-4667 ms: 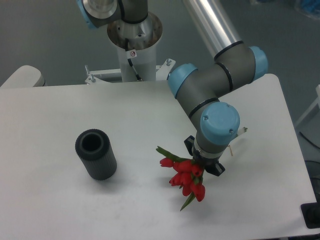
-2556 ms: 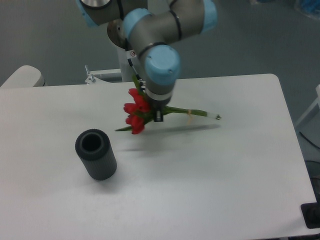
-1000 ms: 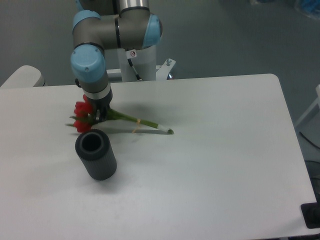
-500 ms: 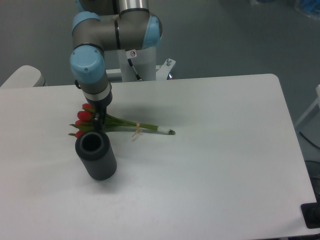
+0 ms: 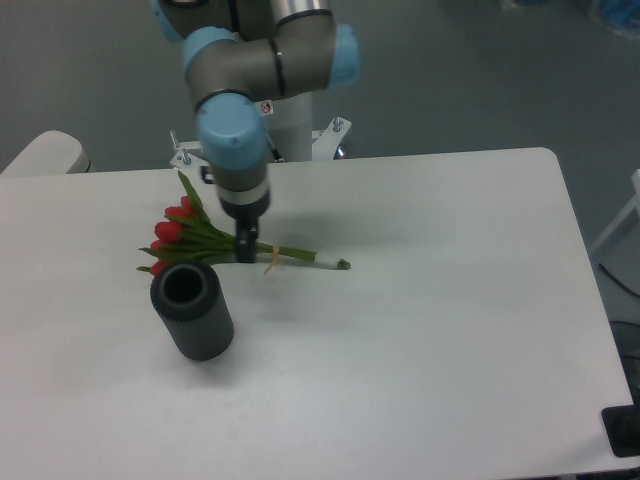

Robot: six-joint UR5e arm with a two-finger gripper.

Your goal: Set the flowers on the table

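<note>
The flowers point(image 5: 180, 232), red tulip buds on long green stems with a pale band, lie flat on the white table point(image 5: 450, 300), buds to the left and stem ends pointing right. My gripper point(image 5: 244, 248) hangs over the stems, just left of the band. Its dark fingers point down and look slightly apart, not gripping the stems. How high the tips are above the stems I cannot tell.
A dark grey ribbed cylinder vase point(image 5: 192, 309) stands just in front of the buds, nearly touching them. The robot's base column point(image 5: 290, 115) rises behind the table's far edge. A pale rounded object point(image 5: 45, 152) sits at the far left.
My gripper lowered the flowers onto the table, let go, and moved right along the stems from the buds toward the band. The flowers stayed where they lay.
</note>
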